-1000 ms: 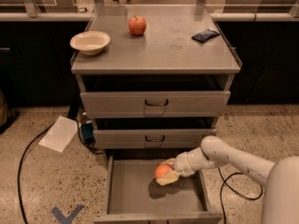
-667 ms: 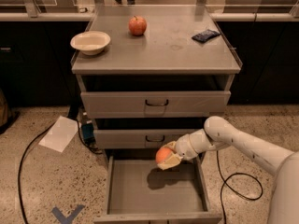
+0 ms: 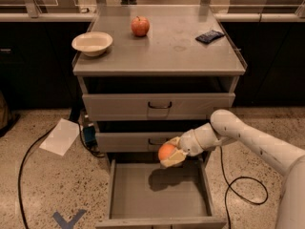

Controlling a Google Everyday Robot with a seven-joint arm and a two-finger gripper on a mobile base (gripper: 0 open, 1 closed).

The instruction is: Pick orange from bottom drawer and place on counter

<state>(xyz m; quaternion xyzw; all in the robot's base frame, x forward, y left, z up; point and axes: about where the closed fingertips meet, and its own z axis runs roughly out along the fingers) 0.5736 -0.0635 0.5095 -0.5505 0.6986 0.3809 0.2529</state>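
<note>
Hanging above the open bottom drawer (image 3: 143, 199), the orange (image 3: 166, 151) sits in the gripper (image 3: 172, 155), level with the front of the middle drawer (image 3: 124, 141) and clear of the drawer floor, where its shadow falls. It is a small, smooth ball, evenly orange with a soft sheen. Being round, it shows no long axis, and I can't tell which way its stem end faces. The pale fingers (image 3: 174, 161) are pinched around it, one cupping from below. The arm (image 3: 248, 137), white and tube-like, reaches in from the right. The drawer is a flat grey metal tray with low walls. On the matte grey counter (image 3: 162, 51) stand a red apple (image 3: 140, 26), a cream bowl (image 3: 92, 43) and a dark flat packet (image 3: 209, 36).
</note>
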